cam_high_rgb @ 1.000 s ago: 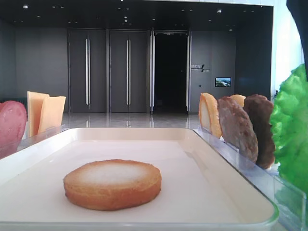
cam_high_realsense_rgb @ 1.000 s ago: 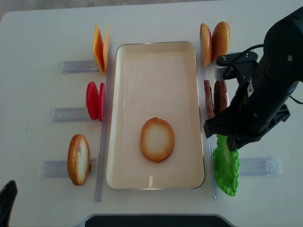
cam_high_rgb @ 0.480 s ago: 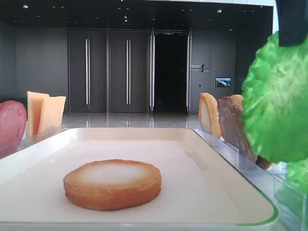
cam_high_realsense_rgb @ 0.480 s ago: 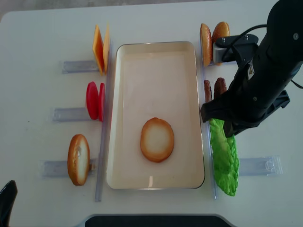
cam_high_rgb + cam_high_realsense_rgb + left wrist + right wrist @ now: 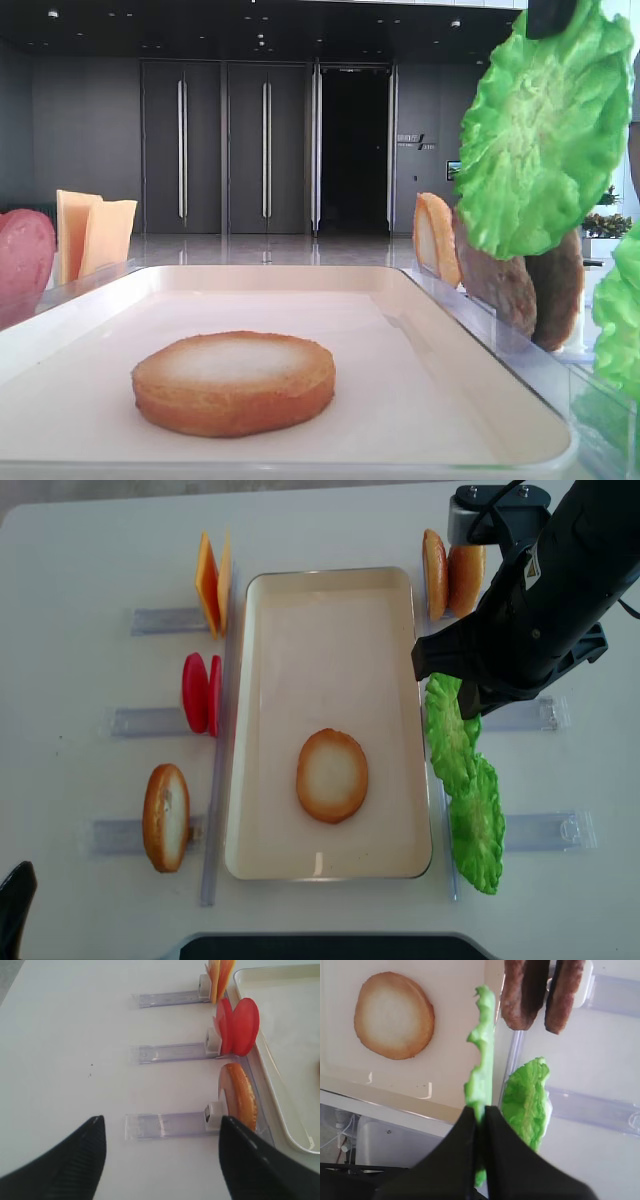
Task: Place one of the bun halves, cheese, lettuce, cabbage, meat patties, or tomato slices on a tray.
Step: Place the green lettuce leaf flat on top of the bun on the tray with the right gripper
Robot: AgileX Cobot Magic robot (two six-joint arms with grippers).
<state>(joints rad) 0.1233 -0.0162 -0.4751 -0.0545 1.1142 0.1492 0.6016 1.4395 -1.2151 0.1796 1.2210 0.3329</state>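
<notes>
Bun halves: four counted from overhead; one lay flat, pale face up, in the tray [image 5: 262, 730], a bun half [image 5: 332, 775] toward its near end; one stood on edge in the left near holder [image 5: 166, 817]; two stood together at the far right [image 5: 451, 572].
Cheese: two slices [image 5: 211, 580] upright at the far left.
Tomato slices: two [image 5: 201, 693] on edge in the left middle holder.
Meat patties: two [image 5: 540, 991] on edge, seen from the right wrist camera; hidden under the arm from overhead.
Lettuce: two leaves; the held leaf [image 5: 448, 735] hung in the air just beside the tray's right rim, and a second leaf [image 5: 478, 828] stood in its holder on the right.
Writing: a pale sign on the far wall of the hall was too small to read.
Right gripper [image 5: 479, 1119]: fingers pressed together on the held leaf's edge, the leaf hanging edge-on below them; the black arm reached over the right-hand holders.
Left gripper [image 5: 160, 1150]: well above the white table beside the left holders, fingers apart, holding nothing.
</notes>
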